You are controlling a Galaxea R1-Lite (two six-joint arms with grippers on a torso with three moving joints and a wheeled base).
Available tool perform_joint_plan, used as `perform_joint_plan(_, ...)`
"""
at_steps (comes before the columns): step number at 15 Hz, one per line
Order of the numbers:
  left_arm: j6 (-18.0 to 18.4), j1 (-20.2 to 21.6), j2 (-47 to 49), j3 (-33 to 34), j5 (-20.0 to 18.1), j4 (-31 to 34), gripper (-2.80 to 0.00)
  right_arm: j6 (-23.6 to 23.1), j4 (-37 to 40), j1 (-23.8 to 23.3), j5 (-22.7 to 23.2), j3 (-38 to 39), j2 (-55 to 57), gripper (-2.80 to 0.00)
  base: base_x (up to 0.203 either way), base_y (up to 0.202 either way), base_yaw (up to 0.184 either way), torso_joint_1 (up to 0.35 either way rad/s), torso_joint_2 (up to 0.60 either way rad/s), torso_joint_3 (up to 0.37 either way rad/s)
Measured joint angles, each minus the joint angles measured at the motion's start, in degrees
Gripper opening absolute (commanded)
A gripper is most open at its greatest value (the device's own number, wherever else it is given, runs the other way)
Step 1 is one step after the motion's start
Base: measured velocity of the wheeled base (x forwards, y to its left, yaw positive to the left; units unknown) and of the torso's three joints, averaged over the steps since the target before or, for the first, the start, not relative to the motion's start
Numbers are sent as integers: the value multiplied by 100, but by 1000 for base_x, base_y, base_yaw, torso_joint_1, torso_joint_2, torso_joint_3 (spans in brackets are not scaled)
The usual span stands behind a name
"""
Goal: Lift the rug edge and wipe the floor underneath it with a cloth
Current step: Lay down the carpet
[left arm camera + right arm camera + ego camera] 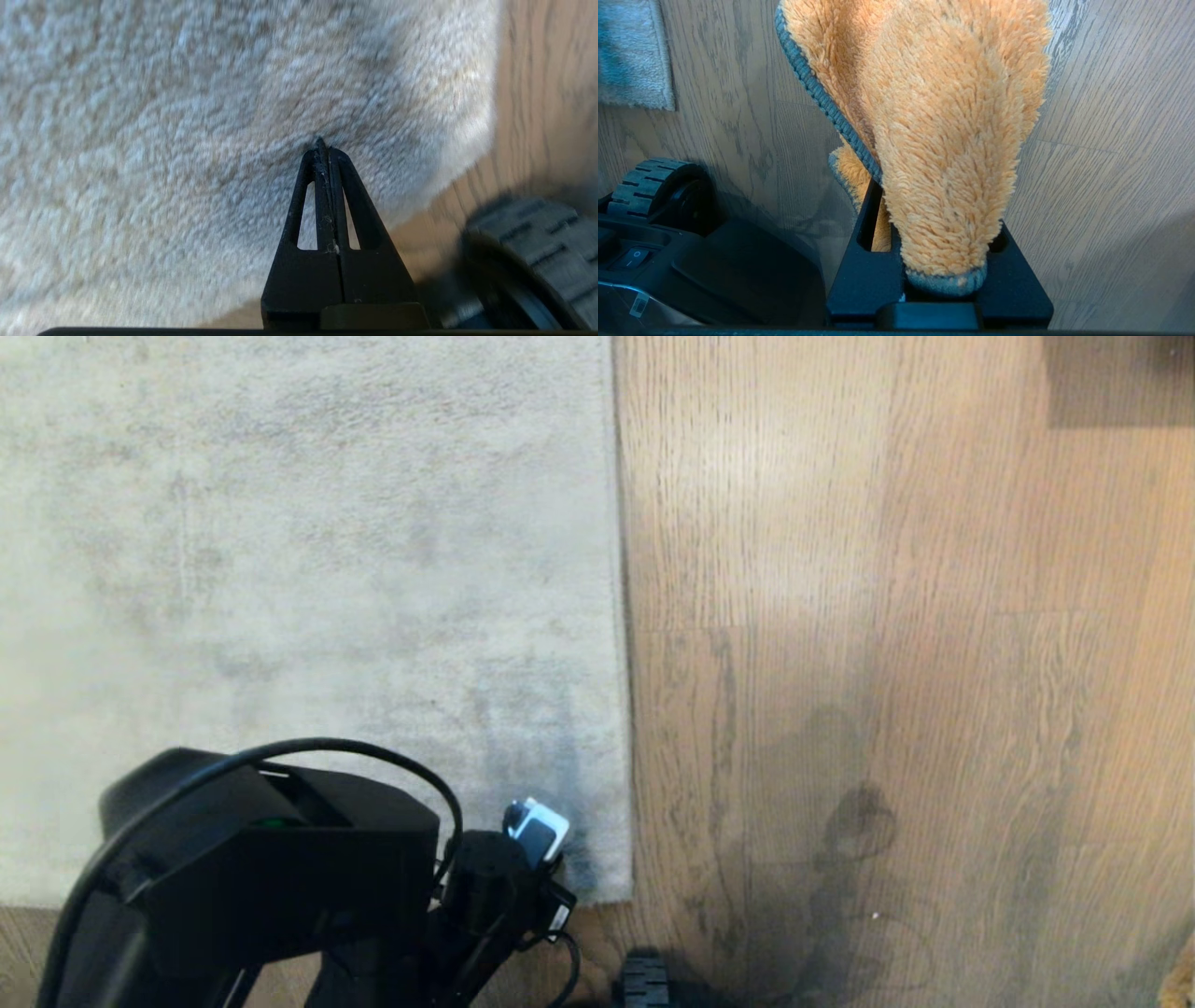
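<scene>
The pale grey rug [308,569] lies flat on the left, and the rug edge [622,616] runs straight down to a corner [627,894] near my base. My left arm [280,859] reaches over that corner. The left gripper [322,142] is shut on a pinch of the rug close to the corner. Brown wood-grain floor [887,616] lies to the right of the rug. The right gripper [934,196] is shut on the fluffy orange cloth [952,116] with a grey-blue hem, hanging above the floor [1111,140]. It is outside the head view.
My base's ribbed black wheel [523,252] sits on the floor just beside the rug corner, and also shows in the right wrist view [649,179] and the head view [644,980]. A darker patch [1116,378] sits at the far right.
</scene>
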State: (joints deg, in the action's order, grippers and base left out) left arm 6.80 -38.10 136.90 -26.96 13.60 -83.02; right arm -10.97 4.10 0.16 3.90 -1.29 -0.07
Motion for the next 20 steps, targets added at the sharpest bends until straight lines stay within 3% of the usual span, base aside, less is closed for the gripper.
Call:
perform_joint_plan(10, -47, 4, -73, -16, 4, -53, -280, -2, 0, 0, 4, 0, 0, -280, 0, 0, 0, 0, 0, 0)
perform_joint_plan(16, -69, 75, -1021, 121, 48, 414, -280, -5, 0, -2, 0, 0, 0, -280, 0, 0, 0, 0, 0, 0)
perform_joint_plan(20, -88, 258, -2103, 575, 39, 964, -280, -2, 1, 0, 1, 0, 0, -280, 0, 0, 0, 0, 0, 0)
